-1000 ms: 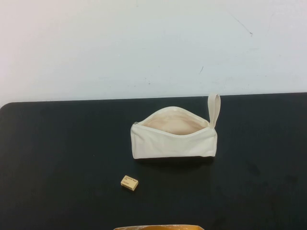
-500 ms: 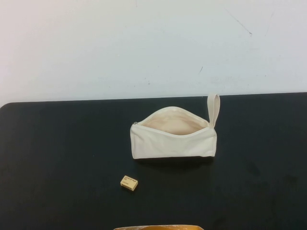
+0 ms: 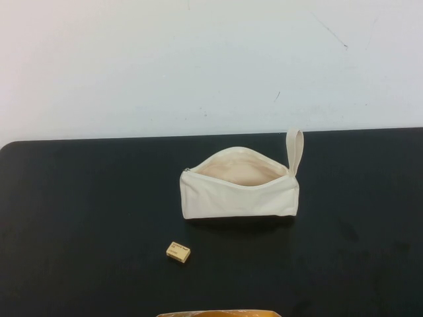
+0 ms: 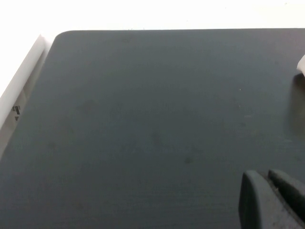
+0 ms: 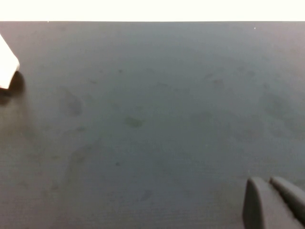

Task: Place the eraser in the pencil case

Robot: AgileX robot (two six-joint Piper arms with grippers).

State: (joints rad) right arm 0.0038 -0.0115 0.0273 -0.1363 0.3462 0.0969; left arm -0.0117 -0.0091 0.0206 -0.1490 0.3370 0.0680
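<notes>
While eraser (image 3: pixel 178 251) lies near-left of unzipped pencil case (image 3: pixel 239 191) | nothing done; I must grasp, drop in | left gripper (image 4: pixel 274 200), right gripper (image 5: pixel 274 202): parked, empty, fingers together

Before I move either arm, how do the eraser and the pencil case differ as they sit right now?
The eraser is a tiny tan block with dark print on top; the pencil case is a far larger, plain cream-white fabric pouch. The eraser is solid and closed, while the pencil case gapes open, pale lining showing, loop strap standing up at its right end. The eraser lies nearer the robot, left of the case. Both rest untouched on the black table. Left gripper and right gripper hang over bare tabletop.
</notes>
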